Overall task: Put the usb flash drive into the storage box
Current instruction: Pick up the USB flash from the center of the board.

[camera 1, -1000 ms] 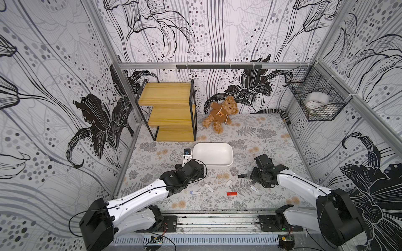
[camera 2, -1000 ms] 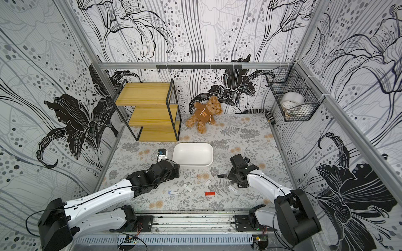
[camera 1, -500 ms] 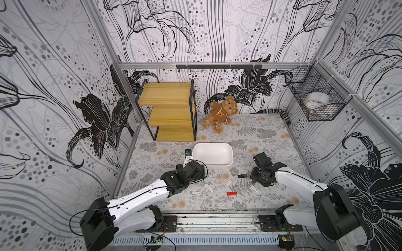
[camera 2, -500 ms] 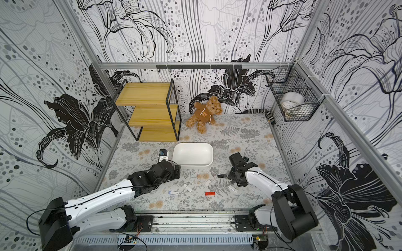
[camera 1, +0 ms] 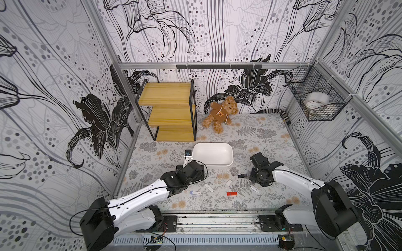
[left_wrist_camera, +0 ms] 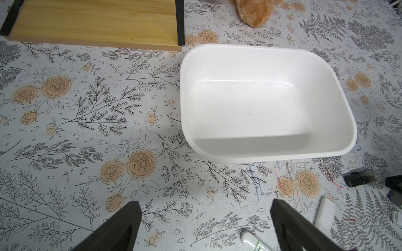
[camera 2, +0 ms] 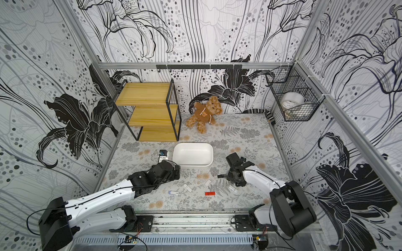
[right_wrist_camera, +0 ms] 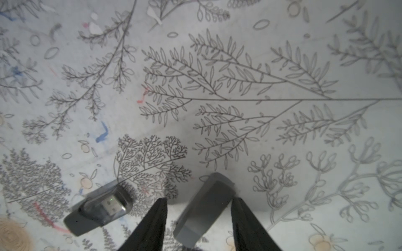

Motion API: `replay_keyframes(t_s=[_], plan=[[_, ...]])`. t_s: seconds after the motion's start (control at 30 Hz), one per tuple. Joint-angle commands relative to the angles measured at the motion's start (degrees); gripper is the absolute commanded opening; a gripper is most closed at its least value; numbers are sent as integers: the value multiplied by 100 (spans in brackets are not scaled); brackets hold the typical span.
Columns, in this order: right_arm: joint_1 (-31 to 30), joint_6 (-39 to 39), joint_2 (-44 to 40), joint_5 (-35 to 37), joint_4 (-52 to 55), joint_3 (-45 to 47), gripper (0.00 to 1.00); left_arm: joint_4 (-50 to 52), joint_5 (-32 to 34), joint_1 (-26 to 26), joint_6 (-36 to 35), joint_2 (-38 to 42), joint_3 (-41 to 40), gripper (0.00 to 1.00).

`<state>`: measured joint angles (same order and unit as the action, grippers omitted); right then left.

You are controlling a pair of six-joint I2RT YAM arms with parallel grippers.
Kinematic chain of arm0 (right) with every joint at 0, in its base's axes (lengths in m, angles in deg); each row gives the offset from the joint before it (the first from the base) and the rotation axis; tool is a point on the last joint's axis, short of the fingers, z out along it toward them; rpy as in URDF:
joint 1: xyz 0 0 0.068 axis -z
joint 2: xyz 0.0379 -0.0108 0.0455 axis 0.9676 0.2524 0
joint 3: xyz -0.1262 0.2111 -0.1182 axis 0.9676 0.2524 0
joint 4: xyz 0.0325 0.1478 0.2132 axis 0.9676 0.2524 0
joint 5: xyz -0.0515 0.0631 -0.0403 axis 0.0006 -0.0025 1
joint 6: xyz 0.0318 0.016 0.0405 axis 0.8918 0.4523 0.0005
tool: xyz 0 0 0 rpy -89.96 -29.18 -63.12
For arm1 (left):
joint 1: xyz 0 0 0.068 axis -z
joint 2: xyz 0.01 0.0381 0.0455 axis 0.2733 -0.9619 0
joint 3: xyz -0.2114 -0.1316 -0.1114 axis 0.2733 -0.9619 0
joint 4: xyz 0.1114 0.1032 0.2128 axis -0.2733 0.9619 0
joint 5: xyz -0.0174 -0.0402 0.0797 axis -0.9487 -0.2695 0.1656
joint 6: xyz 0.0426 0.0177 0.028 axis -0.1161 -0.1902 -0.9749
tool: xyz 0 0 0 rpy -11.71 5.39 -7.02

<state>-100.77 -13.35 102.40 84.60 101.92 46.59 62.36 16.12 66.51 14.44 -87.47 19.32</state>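
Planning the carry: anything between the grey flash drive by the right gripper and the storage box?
Yes: a black flash drive lies flat on the mat between the grey flash drive and the storage box.

white usb flash drive [left_wrist_camera: 253,240] cut by edge; teddy bear [left_wrist_camera: 252,10] too

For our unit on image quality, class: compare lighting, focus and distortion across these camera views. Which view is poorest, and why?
Right wrist view: poorest, dim and grey, with the grey flash drive soft and shadow around it. Left wrist view: bright and sharp, with a shadow band inside the storage box. Both top views: evenly lit, with the side walls splayed by the wide lens.
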Motion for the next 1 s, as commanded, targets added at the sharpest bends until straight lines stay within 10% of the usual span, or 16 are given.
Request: replay_keyframes(t_s=[0.0,0.97], plan=[[-31,53,229,-154,9,75,48,17,15,32,27,90,-79,98],[-36,-452,-110,-169,416,-510,0,381,-67,161,245,140,-204,100]])
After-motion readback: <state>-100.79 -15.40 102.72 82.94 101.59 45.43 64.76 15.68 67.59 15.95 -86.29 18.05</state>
